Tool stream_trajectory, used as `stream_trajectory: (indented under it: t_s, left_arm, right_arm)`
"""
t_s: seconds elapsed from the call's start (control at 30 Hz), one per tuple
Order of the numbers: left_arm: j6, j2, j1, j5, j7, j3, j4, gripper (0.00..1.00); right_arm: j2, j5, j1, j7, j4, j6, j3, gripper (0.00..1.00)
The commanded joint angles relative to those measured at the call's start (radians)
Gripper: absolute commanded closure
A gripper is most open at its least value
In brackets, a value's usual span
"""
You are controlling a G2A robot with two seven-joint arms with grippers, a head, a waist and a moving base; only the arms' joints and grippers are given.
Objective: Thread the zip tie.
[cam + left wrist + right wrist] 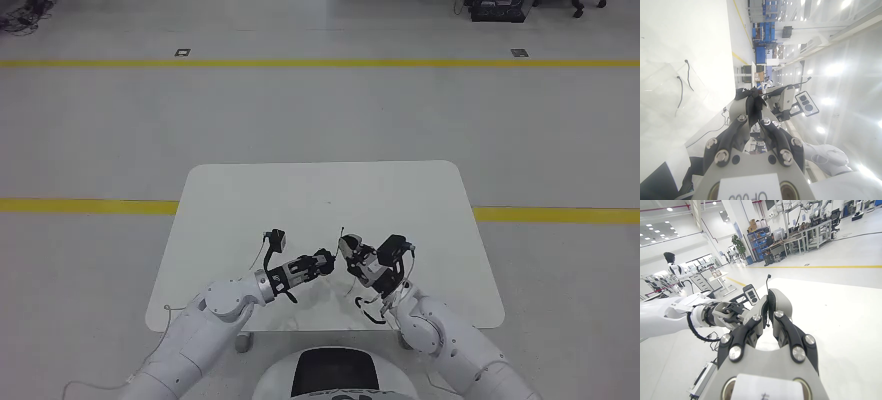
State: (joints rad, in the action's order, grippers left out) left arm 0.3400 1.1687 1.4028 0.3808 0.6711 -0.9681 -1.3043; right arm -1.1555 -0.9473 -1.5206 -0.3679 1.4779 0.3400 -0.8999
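A thin black zip tie (767,283) stands upright between the fingers of my right gripper (769,294), which is shut on its strap. Its head (769,276) points up and its tail hangs below the pads. From above, the zip tie (342,235) pokes up from the right gripper (350,250) over the table's near middle. My left gripper (323,262) sits just beside it, tip to tip. In the left wrist view, the left gripper (753,94) has its black pads pressed together, with nothing that I can make out between them. The zip tie (803,81) shows beyond it.
The white table (300,190) has rounded corners, and its front edge lies just under the arms. Two more black zip ties (688,75) (680,92) lie on what looks like a clear tray on the table.
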Motion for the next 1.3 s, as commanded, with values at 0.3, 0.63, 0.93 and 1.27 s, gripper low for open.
stream_trajectory:
  t_s: [0.3,0.63,0.93,1.27]
  left_arm:
    - [0.000,0.000,0.000,0.000,0.000,0.000,0.000,1.00]
    - [0.000,0.000,0.000,0.000,0.000,0.000,0.000,1.00]
    - [0.000,0.000,0.000,0.000,0.000,0.000,0.000,1.00]
    - [0.000,0.000,0.000,0.000,0.000,0.000,0.000,1.00]
  right_arm:
    - [-0.002,-0.005,-0.002,-0.005,-0.004,0.000,-0.002,1.00]
    - [-0.003,-0.008,-0.007,-0.006,-0.002,0.000,-0.010,1.00]
    - [-0.005,-0.009,-0.005,0.001,-0.003,0.000,-0.009,1.00]
    - [-0.007,-0.015,-0.004,0.005,-0.005,0.000,-0.007,1.00]
